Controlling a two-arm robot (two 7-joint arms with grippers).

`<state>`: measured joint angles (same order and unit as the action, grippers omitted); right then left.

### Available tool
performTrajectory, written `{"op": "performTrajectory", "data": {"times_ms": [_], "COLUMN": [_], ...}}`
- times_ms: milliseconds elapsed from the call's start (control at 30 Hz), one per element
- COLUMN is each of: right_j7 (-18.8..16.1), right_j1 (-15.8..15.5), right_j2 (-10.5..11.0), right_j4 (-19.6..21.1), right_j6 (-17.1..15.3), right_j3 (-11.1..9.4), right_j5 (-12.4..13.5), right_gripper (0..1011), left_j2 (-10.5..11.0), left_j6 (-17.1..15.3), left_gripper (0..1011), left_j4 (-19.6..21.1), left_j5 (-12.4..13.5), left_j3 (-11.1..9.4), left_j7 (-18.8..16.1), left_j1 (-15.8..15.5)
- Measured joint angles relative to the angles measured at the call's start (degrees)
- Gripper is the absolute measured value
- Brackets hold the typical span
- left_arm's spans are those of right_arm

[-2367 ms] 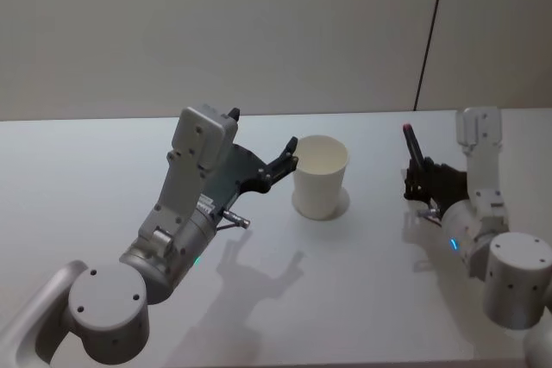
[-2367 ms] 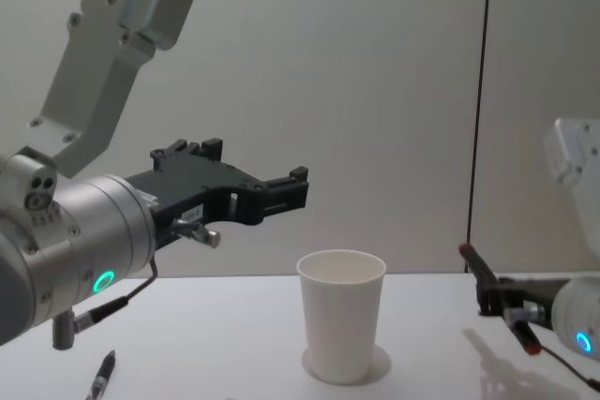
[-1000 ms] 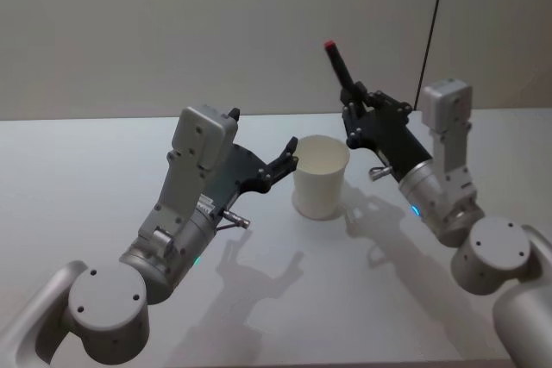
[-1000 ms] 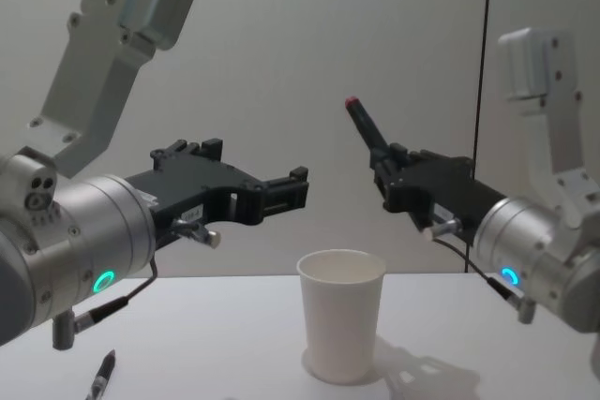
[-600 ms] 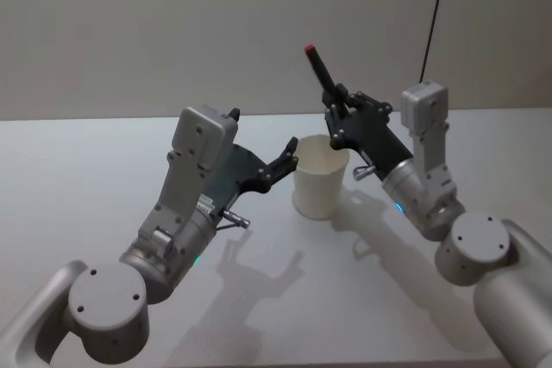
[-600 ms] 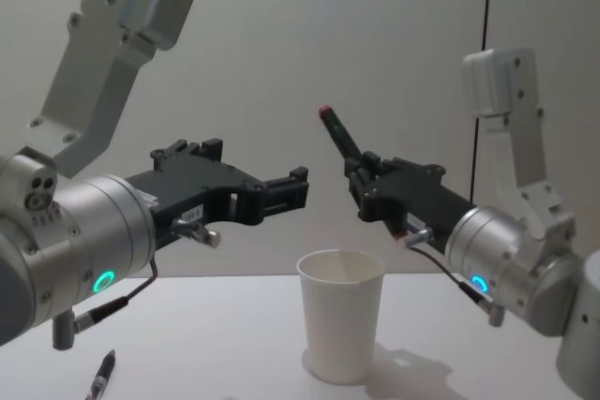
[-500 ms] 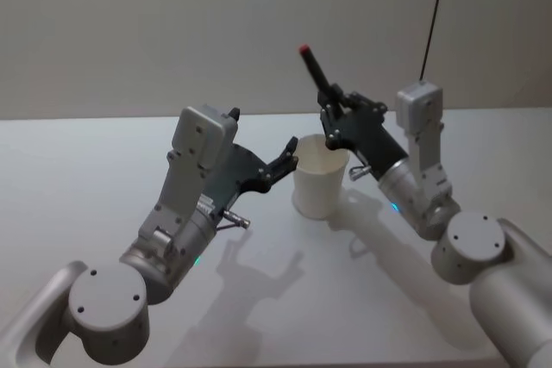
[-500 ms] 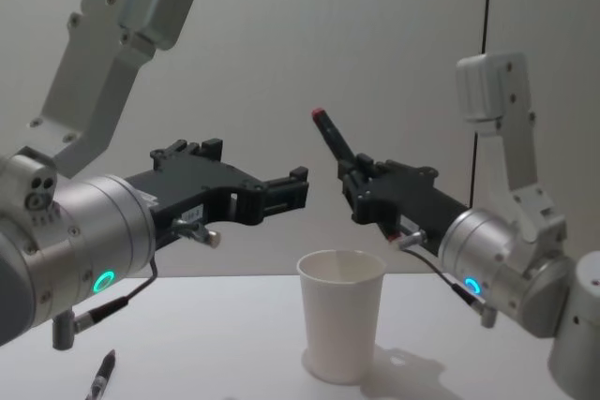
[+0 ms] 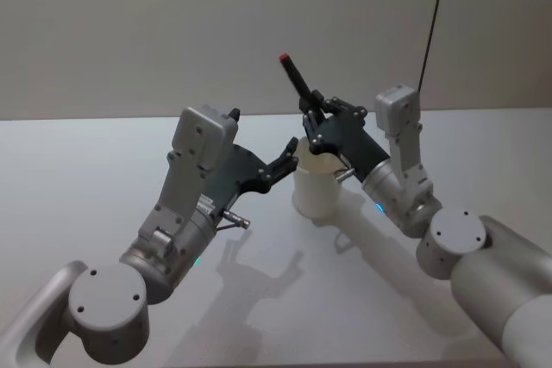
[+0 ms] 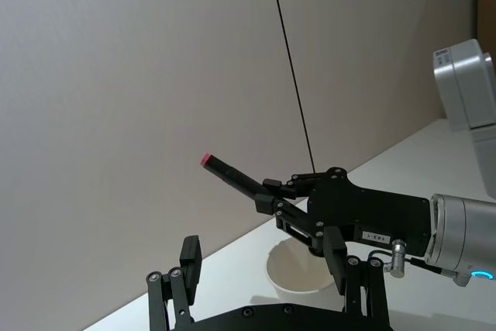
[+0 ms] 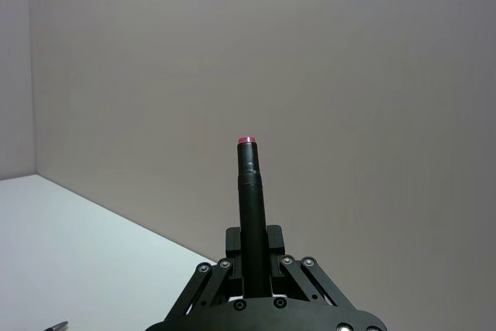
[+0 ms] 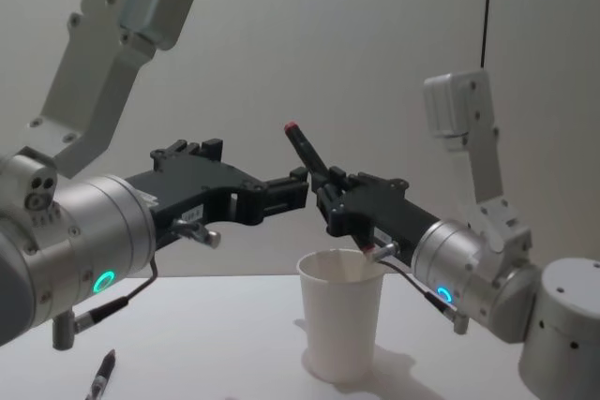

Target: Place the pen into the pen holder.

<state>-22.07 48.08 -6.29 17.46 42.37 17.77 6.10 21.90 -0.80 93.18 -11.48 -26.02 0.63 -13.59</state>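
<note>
The right gripper (image 9: 309, 118) is clenched on the pen (image 9: 293, 75) and holds it just above the mouth of the cup (image 9: 315, 189). The pen is tilted. Its red end points up and away from the cup, toward the left side. Its lower end is hidden between the fingers, so I cannot tell how much of it sticks out below. In the chest view the right gripper (image 12: 323, 185) hangs close over the rim of the cup (image 12: 342, 325), a little to the right of its middle.

The left gripper (image 9: 283, 161) is beside the cup on its left, near the rim but apart from it. Its fingers are spread and grasp nothing. A second pen (image 12: 101, 377) lies on the table (image 9: 86, 152), well to the left of the cup.

I judge that the step in hand is bringing the pen over the cup, and the drop is not yet done. The next move probably calls for turning the wrist until the pen stands more upright over the opening. Then the gripper should go a little lower and release. The cup looks light, so a touch on the rim could tip it.
</note>
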Motion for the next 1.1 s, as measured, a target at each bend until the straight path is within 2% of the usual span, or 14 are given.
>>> {"op": "performTrajectory", "data": {"times_ms": [333,833,1067,1100], "right_j7": [0.0,0.5,0.7,0.7], "right_j1": [3.3,5.2,5.6,5.6], "right_j2": [-1.2,-1.8,-1.9,-1.9], "right_j4": [-7.0,-11.2,-12.0,-12.2], "right_j6": [2.3,3.1,3.1,3.2], "right_j3": [0.2,0.1,-0.1,-0.1], "right_j5": [-0.3,-1.1,-1.4,-1.4], "right_gripper": [176,179,335,392], "left_j2": [0.0,0.0,0.0,0.0], "left_j6": [0.0,0.0,0.0,0.0], "left_gripper": [1003,1003,1003,1003], "left_j4": [0.0,0.0,0.0,0.0], "left_j5": [0.0,0.0,0.0,0.0], "left_j3": [0.0,0.0,0.0,0.0], "left_j7": [0.0,0.0,0.0,0.0], "left_j1": [0.0,0.0,0.0,0.0]}}
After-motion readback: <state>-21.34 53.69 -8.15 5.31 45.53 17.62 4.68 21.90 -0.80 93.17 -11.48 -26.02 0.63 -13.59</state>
